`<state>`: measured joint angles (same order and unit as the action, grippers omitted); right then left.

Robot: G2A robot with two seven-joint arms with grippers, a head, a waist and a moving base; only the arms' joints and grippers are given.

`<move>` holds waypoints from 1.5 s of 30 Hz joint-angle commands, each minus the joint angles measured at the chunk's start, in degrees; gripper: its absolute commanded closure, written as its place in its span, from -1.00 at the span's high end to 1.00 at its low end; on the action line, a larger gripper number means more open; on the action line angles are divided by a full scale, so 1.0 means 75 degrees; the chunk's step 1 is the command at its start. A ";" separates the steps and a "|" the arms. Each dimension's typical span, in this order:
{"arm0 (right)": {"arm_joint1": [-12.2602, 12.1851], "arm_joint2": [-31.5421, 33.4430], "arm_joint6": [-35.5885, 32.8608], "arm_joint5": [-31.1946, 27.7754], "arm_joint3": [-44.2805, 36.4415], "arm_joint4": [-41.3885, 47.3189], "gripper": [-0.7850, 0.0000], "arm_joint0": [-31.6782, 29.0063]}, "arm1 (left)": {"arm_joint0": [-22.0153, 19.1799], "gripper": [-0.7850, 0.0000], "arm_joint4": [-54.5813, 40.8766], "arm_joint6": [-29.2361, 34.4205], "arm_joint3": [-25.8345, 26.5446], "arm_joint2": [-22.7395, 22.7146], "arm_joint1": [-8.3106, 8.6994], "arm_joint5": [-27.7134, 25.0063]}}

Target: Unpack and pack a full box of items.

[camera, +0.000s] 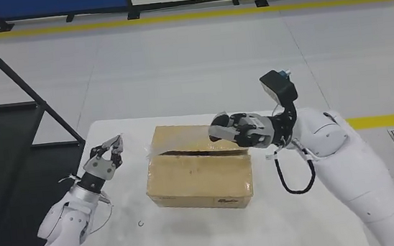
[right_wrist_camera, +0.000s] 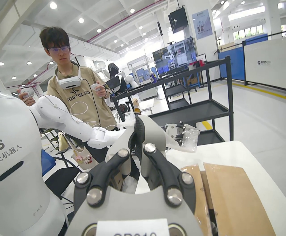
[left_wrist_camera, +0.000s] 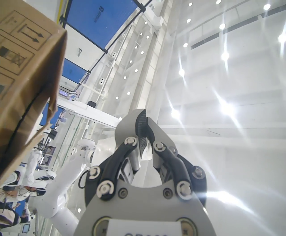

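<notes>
The right gripper (right_wrist_camera: 136, 125) has its fingers (right_wrist_camera: 154, 131) pressed together at the tips; a thin pale edge shows low between them, and they pinch the clear plastic. In the top view this gripper (camera: 216, 129) hangs over the far right part of the box top. The left gripper (left_wrist_camera: 144, 116) is also clenched, tips meeting with nothing visible between them. It stands over the table to the left of the box, apart from it (camera: 111, 146).

There is one cardboard box (camera: 199, 175), two grippers and one crumpled piece of clear plastic (right_wrist_camera: 190, 139). The plastic stretches from the right gripper's tips over the box, ending short of the left gripper.

The box rests near the middle of the white table (camera: 216, 233). Its two top flaps (right_wrist_camera: 228, 192) lie almost flat with a narrow dark gap between them, and the far part of the top looks glossy. What is inside is hidden. In the left wrist view a printed side and corner of the box (left_wrist_camera: 26, 67) sit close beside the gripper.

A small dark ring-like bit (camera: 141, 223) lies on the table in front of the box's left corner. A black metal shelf cart (right_wrist_camera: 201, 107) stands beyond the table's left side.
</notes>
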<state>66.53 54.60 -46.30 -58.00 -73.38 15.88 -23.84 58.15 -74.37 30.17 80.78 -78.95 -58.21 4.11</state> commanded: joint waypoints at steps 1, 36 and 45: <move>-0.0114 -0.0225 0.0000 0.0000 0.0191 0.0202 -1.00 0.0123 | 0.0064 -1.00 0.0392 -0.0161 0.0080 0.0045 -0.0017 -0.0266; -0.0594 -0.0492 0.0792 0.0000 0.1508 -0.0430 -1.00 0.0228 | 0.0474 -1.00 0.0929 -0.1133 0.0495 0.0280 -0.0341 -0.0946; -0.0593 -0.0120 0.1315 0.0000 0.1846 -0.1673 -1.00 0.0152 | 0.0582 -1.00 0.0920 -0.1157 0.0448 0.0369 -0.0481 -0.1351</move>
<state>62.06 53.37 -37.25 -58.00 -59.94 3.98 -22.46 62.62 -67.44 21.60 84.37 -76.32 -61.69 -5.83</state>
